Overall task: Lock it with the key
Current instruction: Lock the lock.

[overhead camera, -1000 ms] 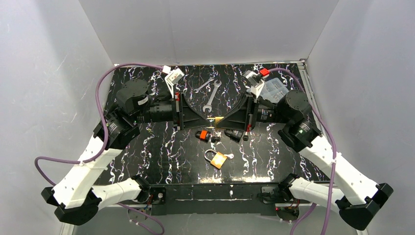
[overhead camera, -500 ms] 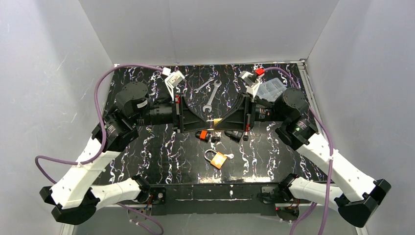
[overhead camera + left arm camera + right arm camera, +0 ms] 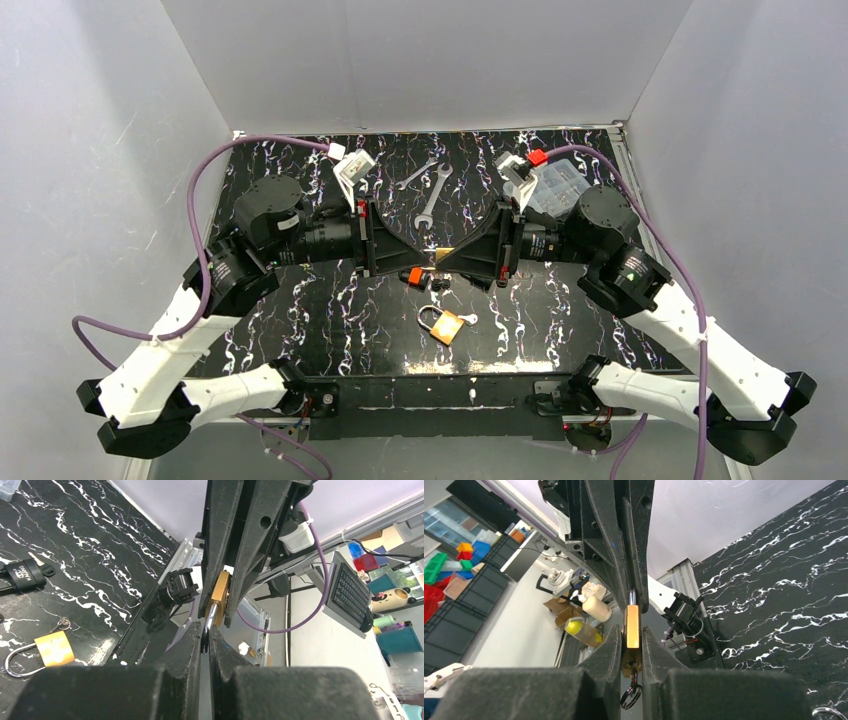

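Note:
A brass padlock [image 3: 437, 256] hangs in the air between my two grippers, above the middle of the black marbled table [image 3: 330, 310]. My right gripper [image 3: 631, 632] is shut on the brass padlock body [image 3: 632, 617]. A key [image 3: 629, 672] sits in its keyhole, and a key ring [image 3: 629, 694] hangs below. My left gripper [image 3: 205, 630] is shut on the padlock's silver shackle [image 3: 209, 616]; the brass body [image 3: 219, 591] shows beyond it, between the right fingers. In the top view the left gripper [image 3: 424, 252] and right gripper [image 3: 447, 257] meet tip to tip.
A second brass padlock [image 3: 446, 325] with a key lies near the front. A black padlock with an orange part [image 3: 413, 276] and another black padlock [image 3: 480, 275] lie under the grippers. Two wrenches [image 3: 432, 192] and a clear plastic box [image 3: 556, 185] lie at the back.
Both grippers, still joined on the padlock, have shifted slightly toward the near edge. Both arms' elbows have moved outward a little. The grips have not changed.

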Motion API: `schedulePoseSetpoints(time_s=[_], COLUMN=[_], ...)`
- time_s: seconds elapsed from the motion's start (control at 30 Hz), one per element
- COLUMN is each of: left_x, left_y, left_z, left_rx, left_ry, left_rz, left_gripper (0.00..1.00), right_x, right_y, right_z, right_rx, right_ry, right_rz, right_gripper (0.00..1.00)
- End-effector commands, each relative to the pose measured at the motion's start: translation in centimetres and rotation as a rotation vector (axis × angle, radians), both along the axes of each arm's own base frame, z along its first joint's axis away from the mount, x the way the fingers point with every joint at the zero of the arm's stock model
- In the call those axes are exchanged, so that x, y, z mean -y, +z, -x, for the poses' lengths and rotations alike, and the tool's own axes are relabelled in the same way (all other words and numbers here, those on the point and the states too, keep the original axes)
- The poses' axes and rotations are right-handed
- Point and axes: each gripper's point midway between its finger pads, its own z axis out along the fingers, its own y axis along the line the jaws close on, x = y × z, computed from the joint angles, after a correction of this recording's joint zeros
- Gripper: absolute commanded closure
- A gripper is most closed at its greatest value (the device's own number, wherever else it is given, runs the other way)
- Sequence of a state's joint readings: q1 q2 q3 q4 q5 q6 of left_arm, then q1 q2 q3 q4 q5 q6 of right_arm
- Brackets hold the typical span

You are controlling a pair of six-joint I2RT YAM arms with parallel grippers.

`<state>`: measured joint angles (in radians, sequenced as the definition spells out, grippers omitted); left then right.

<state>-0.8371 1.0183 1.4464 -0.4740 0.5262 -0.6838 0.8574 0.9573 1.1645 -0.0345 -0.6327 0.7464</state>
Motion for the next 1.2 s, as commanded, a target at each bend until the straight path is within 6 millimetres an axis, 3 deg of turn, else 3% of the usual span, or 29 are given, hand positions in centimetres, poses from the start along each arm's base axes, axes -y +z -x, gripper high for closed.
schedulePoseSetpoints(time_s=[0.0, 0.43, 0.8, 1.17], left_x=[1.8, 2.6, 3.3, 4.1], left_y=[0.0, 0.3, 2.7, 3.8], left_z=[-1.3, -0.6, 1.1, 2.2], left_rx=[0.004, 0.016, 0.033, 0.029], left_ry=[0.03, 0.012, -0.062, -0.128], left_rz=[0.008, 0.009, 0.089, 0.166], left_gripper=[1.0, 1.0, 1.0, 1.0], right_x=[-1.5, -3.0, -3.6, -3.8], right_y=[-0.5, -1.7, -2.5, -1.8], right_z=[-0.6, -1.2, -1.2, -0.2], right_rx=[0.052, 0.03, 0.024, 0.032], right_ry=[-0.033, -0.061, -0.052, 0.009], right_rz=[0.044, 0.119, 0.141, 0.103], right_gripper=[0.99, 0.99, 0.99, 0.99])
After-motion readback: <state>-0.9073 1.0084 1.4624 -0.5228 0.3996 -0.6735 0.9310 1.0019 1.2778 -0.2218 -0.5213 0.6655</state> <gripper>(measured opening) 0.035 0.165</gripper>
